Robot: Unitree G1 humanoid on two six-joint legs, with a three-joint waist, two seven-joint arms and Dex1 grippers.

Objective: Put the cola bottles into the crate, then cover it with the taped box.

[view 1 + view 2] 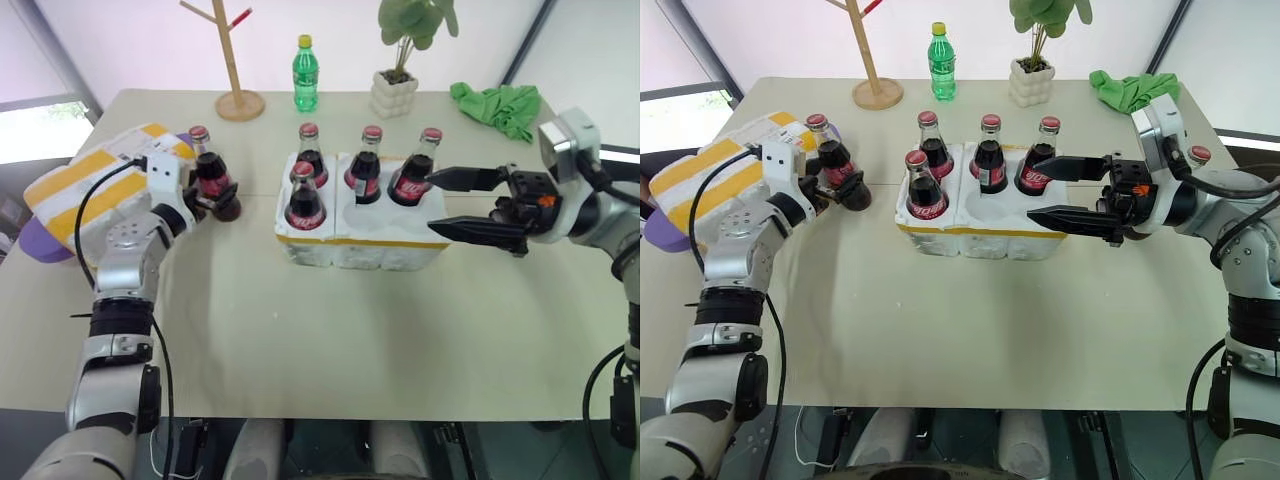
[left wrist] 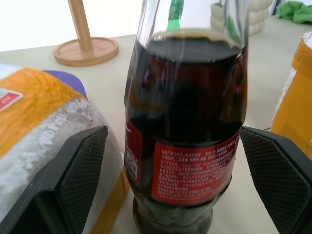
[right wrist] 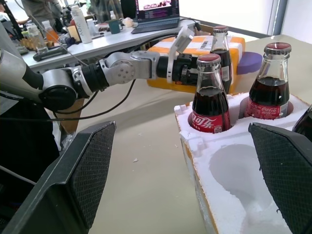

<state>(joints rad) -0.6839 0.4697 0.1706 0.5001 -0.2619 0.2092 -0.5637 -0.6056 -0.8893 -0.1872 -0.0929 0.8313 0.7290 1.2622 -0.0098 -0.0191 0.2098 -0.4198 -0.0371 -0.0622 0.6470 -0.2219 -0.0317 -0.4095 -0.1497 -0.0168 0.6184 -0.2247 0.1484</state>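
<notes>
Four of the small dark glass cola bottles with red caps and red labels stand seated in the low white styrofoam crate (image 1: 360,240) with its yellow tape band: three along the far row (image 1: 369,165) and one (image 1: 304,197) in the near row. At least one near well is bare, just ahead of the right claw (image 1: 463,204), whose fingers are spread wide with nothing between them, pointing level at the crate's near right corner.

A fifth cola bottle (image 2: 187,126) stands on the pale bench (image 1: 300,340), outside the crate. It sits squarely between the closing fingers of the left claw (image 1: 213,203), apart from both pads. Its long axis is upright, cap up.

Another red cap (image 1: 1199,154) shows past the right wrist, probably the sixth bottle.

The large white styrofoam taped box (image 1: 90,185) with wide yellow stripes lies just beside the left claw's outer finger, tilted, not yet on the crate.

By my judgement, two-thirds of the loading is done; two bottles and the covering remain.
</notes>
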